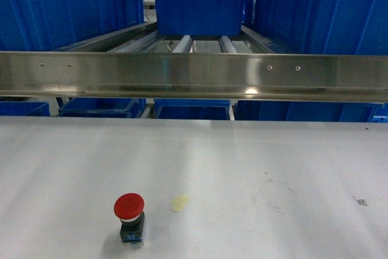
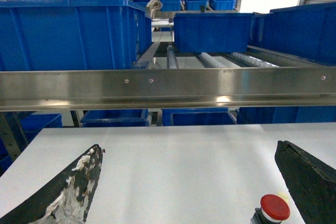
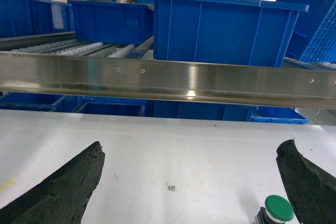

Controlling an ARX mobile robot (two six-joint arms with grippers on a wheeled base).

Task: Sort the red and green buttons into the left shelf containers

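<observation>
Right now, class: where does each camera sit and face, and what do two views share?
Head: high, slanting down over the white table to steel rail and blue bins; no robot parts.
Left wrist: low over the table, facing the rail; open left hand, red button.
Right wrist: likewise; open right hand, green button.
Shared: head and left wrist both show the red button.

I see a matt white worktop (image 1: 242,162) under a brushed, reflective steel rail (image 1: 194,76). The bins (image 1: 60,10) look like smooth blue plastic; the red button (image 1: 129,205) cap is glossy
</observation>
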